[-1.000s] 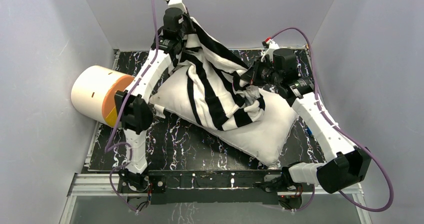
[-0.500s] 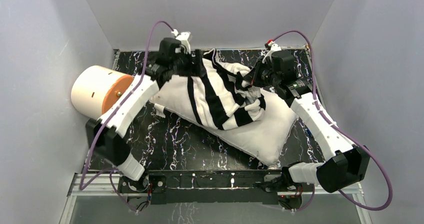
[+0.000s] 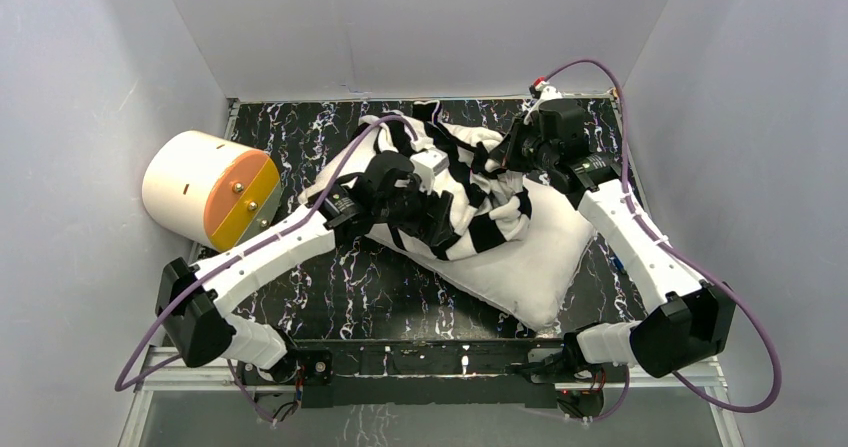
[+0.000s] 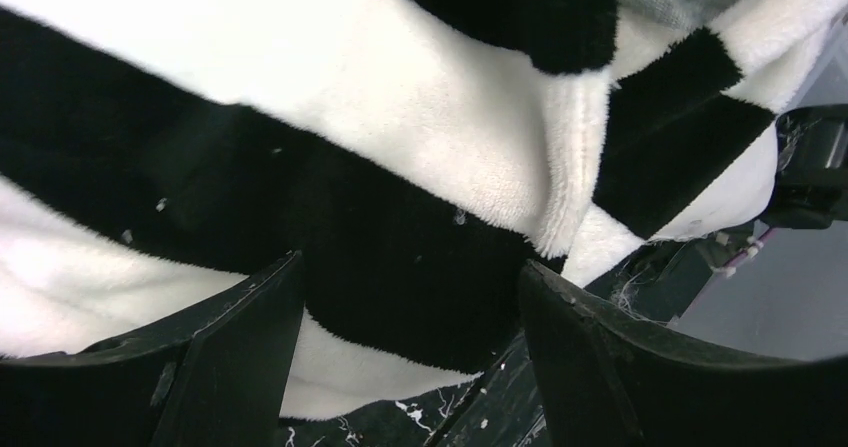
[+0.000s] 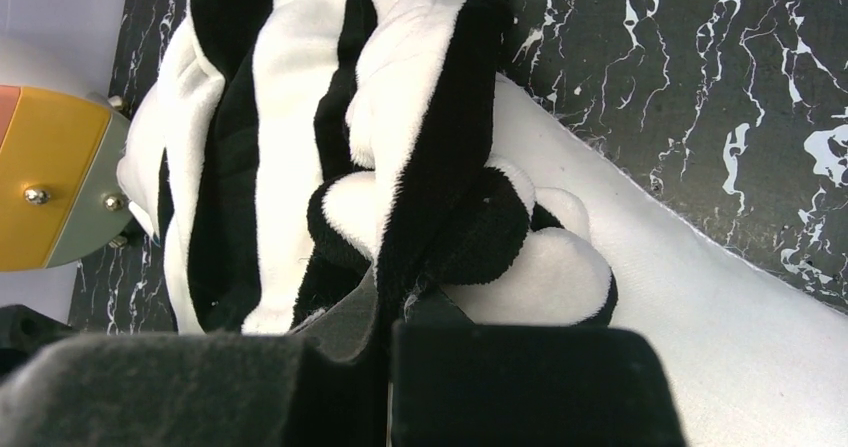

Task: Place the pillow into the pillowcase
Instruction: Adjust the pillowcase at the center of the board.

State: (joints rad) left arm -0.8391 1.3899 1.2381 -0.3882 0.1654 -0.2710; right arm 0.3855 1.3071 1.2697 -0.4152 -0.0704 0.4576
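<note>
The white pillow lies slantwise on the black marbled tabletop. The striped pillowcase sits in a bunched heap on the pillow's far half. My left gripper hangs low over the heap's near edge. Its jaws are open, and the left wrist view shows a black and white fold of the pillowcase just beyond the two fingers, ungripped. My right gripper is at the heap's right side, shut on a black fold of the pillowcase, with the bare pillow to its right.
A cream cylinder with an orange and yellow face lies at the table's left edge, also showing in the right wrist view. Grey walls close in the left, back and right sides.
My left gripper has let go of the pillowcase it held raised at the back, opened, and come down and forward onto the heap. The pillowcase dropped into a bunch. My right gripper kept its hold.
</note>
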